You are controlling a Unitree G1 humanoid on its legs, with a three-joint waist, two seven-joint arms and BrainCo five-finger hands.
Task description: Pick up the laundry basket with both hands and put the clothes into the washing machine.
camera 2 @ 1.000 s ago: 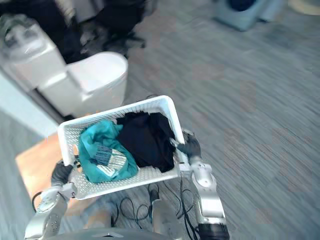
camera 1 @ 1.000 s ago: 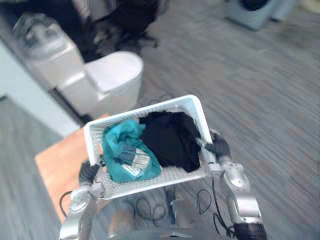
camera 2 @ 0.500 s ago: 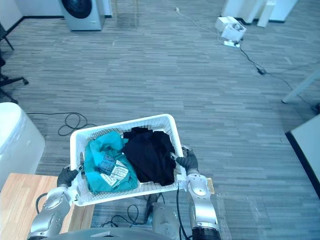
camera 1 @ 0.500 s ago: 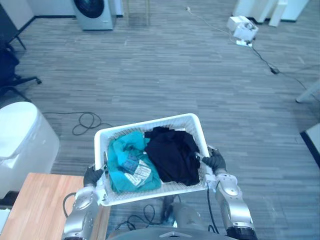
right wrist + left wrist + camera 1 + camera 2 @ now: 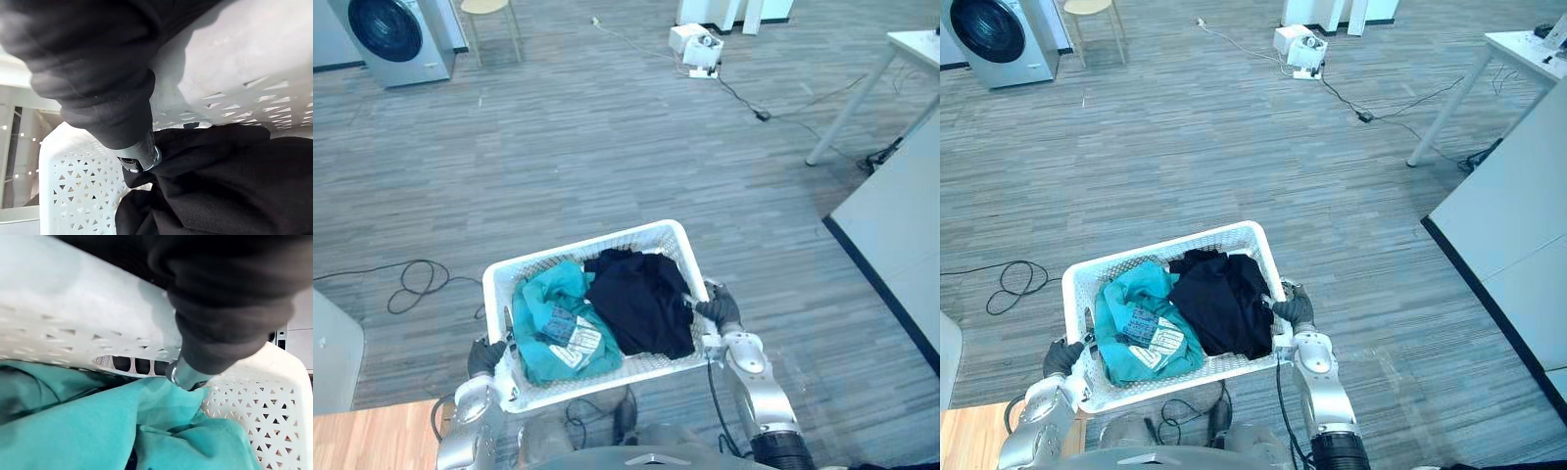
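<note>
A white perforated laundry basket (image 5: 582,245) is held up over the floor, close in front of me. It holds a teal garment (image 5: 553,318) on its left and a black garment (image 5: 641,299) on its right. My left hand (image 5: 484,354) is curled round the basket's left rim, with a finger (image 5: 183,374) hooked over the edge by the teal cloth. On the opposite rim my right hand (image 5: 720,310) grips likewise, a finger (image 5: 142,156) reaching in against the black cloth. The washing machine (image 5: 396,34) stands far off at the upper left, its round door facing the room.
A stool (image 5: 489,10) stands beside the washer. A black cable (image 5: 411,279) loops on the floor at the left. A white device (image 5: 695,44) with a trailing cord lies at the back. A white table (image 5: 901,196) and a table leg (image 5: 847,103) are at the right. A wooden table corner (image 5: 372,441) sits bottom left.
The camera has swung round: the wooden table and white appliance slid off to the lower left, and the white table came in at the right. The basket stays held by both hands.
</note>
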